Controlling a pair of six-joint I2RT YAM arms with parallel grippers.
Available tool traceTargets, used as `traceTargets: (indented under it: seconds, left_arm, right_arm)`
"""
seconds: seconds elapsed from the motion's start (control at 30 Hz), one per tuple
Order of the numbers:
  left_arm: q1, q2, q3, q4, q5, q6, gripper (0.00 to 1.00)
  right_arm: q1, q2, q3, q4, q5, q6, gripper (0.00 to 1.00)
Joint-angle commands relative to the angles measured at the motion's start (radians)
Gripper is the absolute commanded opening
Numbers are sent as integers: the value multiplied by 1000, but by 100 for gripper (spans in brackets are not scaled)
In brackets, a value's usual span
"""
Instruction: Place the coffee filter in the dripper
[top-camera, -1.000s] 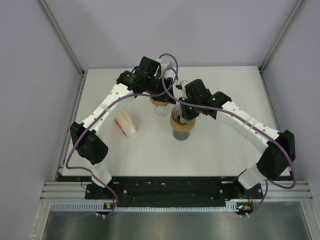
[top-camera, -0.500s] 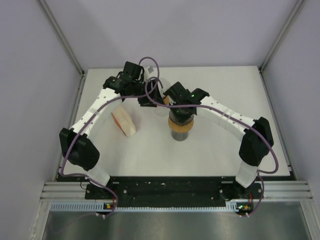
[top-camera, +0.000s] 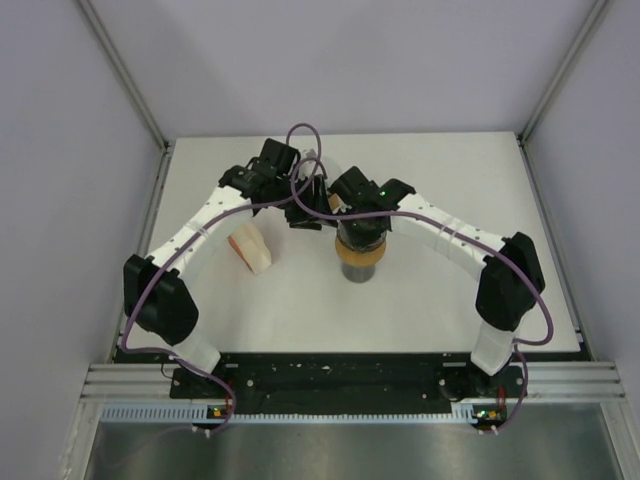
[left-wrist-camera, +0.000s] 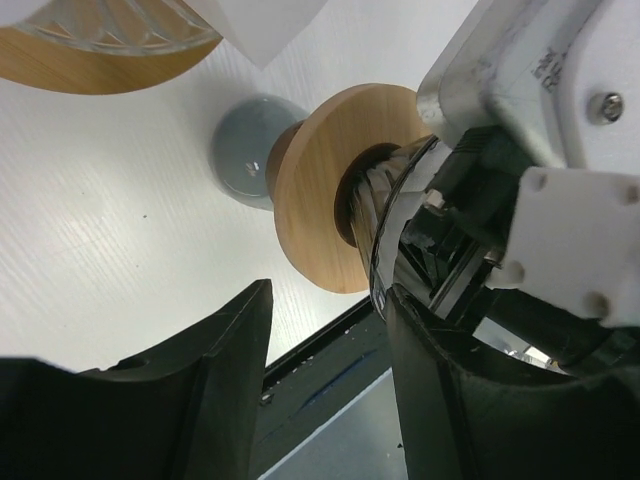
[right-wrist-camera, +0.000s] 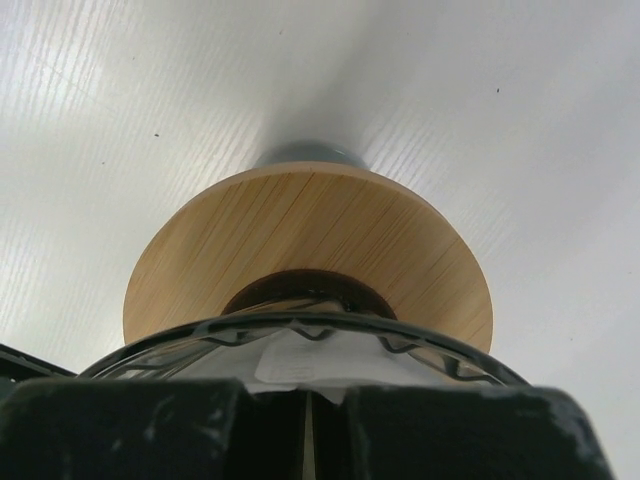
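Observation:
The dark glass dripper (top-camera: 360, 254), with a round wooden collar, stands on a grey cup (top-camera: 360, 273) at mid-table. My right gripper (top-camera: 358, 224) is right above it, shut on a white coffee filter (right-wrist-camera: 300, 362). In the right wrist view the filter sits inside the dripper's rim (right-wrist-camera: 300, 322), pinched between my fingers (right-wrist-camera: 150, 430). My left gripper (top-camera: 305, 207) is open and empty just left of the dripper. In its wrist view the left gripper (left-wrist-camera: 328, 330) frames the dripper's collar (left-wrist-camera: 320, 190), the cup (left-wrist-camera: 245, 160) and the right gripper's body (left-wrist-camera: 540, 150).
A second, clear glass dripper (left-wrist-camera: 100, 35) on a wooden base, with white paper (left-wrist-camera: 265, 25) over it, sits behind my left gripper. A stack of filters (top-camera: 248, 248) lies at the left. The arms' cables arc above the middle.
My right gripper has moved down over the dark dripper and stays there. My left gripper drew back left, then shifted right and nearer towards the dripper.

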Motion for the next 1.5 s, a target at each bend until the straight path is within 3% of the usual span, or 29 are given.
traceTargets:
  seconds: [0.0,0.57,0.93,1.3,1.47]
  left_arm:
    - [-49,-43,-30,67,65,-2,54]
    - [-52,-50,-59,141,147,-33,55]
    - [-50,-90,69,52,107,33,61]
    - [-50,-53,-75,205,214,-47,66]
    - [26,-105,-204,343,297,-126,65]
  right_arm:
    - [-12,51,-71,57,-36,9,0]
    - [-22,23,-40,61,-25,15,0]
    - [-31,8,-6,49,-16,1,0]
    - [-37,3,7,49,-40,7,0]
    - [-57,-18,-23,67,-53,18,0]
